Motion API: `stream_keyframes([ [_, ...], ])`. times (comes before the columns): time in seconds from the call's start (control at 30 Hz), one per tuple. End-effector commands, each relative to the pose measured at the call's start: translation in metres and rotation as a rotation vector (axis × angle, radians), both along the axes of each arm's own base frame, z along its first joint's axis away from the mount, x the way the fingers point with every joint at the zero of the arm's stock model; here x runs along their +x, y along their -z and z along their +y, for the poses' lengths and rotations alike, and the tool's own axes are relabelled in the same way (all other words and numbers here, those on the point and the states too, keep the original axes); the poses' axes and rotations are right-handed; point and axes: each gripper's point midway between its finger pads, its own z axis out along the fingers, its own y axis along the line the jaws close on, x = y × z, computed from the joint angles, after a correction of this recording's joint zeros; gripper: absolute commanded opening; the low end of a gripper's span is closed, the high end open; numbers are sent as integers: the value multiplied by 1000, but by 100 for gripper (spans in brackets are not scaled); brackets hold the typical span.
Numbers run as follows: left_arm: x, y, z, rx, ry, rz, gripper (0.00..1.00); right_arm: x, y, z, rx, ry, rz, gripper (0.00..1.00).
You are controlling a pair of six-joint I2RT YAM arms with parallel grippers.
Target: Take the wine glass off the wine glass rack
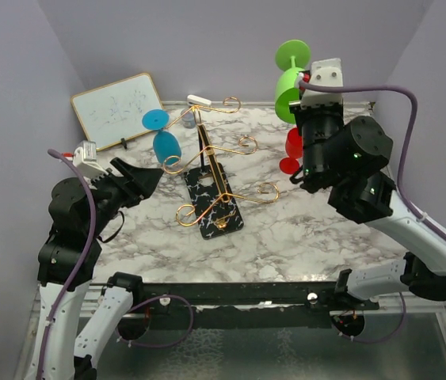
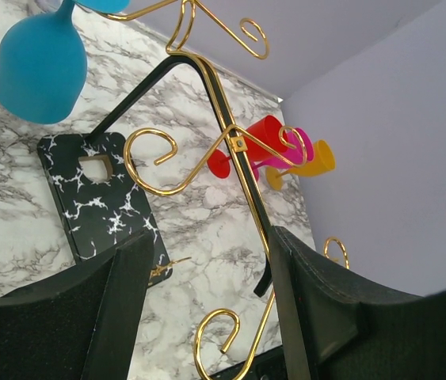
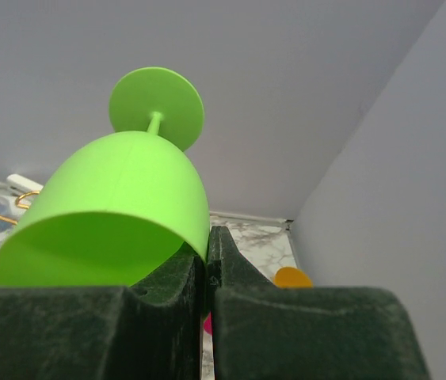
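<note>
While in right gripper point(image 3: 207, 265), green wine glass point(image 3: 120, 198) (foot up).

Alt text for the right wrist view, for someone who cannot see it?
The right gripper, jaws shut, pinches the rim of a lime-green wine glass, foot uppermost, against a lilac wall. Behind, slivers of marble table and an orange glass.

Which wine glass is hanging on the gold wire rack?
The blue plastic wine glass, hanging bowl-down from the gold wire rack. The green glass is in the right gripper; the red, pink and orange glasses stand on the marble table.
</note>
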Motion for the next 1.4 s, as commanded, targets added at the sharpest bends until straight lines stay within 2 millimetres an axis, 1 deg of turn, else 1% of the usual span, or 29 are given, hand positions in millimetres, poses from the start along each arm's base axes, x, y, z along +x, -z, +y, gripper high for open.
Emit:
stream_keyframes([
  [0.0, -4, -20, -1, 7, 16, -75, 62, 32, -5, 7, -106, 59, 7, 1],
  [0.03, -4, -21, -1, 6, 16, -78, 62, 44, 0, 8, -129, 64, 34, 1],
  [0.1, -6, -22, 0, 8, 16, -77, 61, 76, 18, 8, -120, 35, 124, 1],
  [0.13, -6, -22, 0, 10, 13, -74, 61, 94, 31, 2, -101, 29, 185, 1],
  [0.17, -7, -23, 1, 12, 13, -75, 61, 105, 41, -7, -68, 33, 221, 1],
  [0.2, -8, -25, 2, 15, 9, -77, 61, 112, 49, -17, -38, 44, 250, 1],
  [0.3, -11, -27, 5, 35, -2, -76, 61, 120, 79, -40, 127, 12, 409, 1],
  [0.37, -12, -27, 7, 45, -8, -73, 61, 115, 99, -51, 200, -13, 496, 1],
  [0.47, -11, -21, 7, 51, -8, -62, 61, 98, 129, -60, 271, -46, 629, 1],
  [0.67, -5, -5, 4, 55, 3, -34, 61, 58, 172, -57, 308, -111, 807, 1],
  [0.77, -4, 0, 4, 62, 4, -26, 61, 48, 203, -52, 289, -130, 917, 1],
  [0.8, -3, 2, 4, 65, 3, -23, 61, 45, 218, -52, 280, -118, 959, 1],
  [0.9, -4, 4, 6, 78, -4, -20, 61, 42, 252, -56, 267, -81, 1037, 1],
  [0.97, -5, 4, 9, 87, -14, -20, 61, 41, 269, -58, 270, -64, 1070, 1],
  [1.13, -8, 8, 13, 111, -26, -13, 60, 44, 302, -63, 254, -24, 1120, 2],
  [1.3, -8, 15, 14, 118, -32, -2, 61, 55, 338, -73, 224, 26, 1189, 1],
  [1.37, -9, 17, 15, 118, -35, 3, 61, 62, 346, -80, 218, 63, 1196, 1],
])
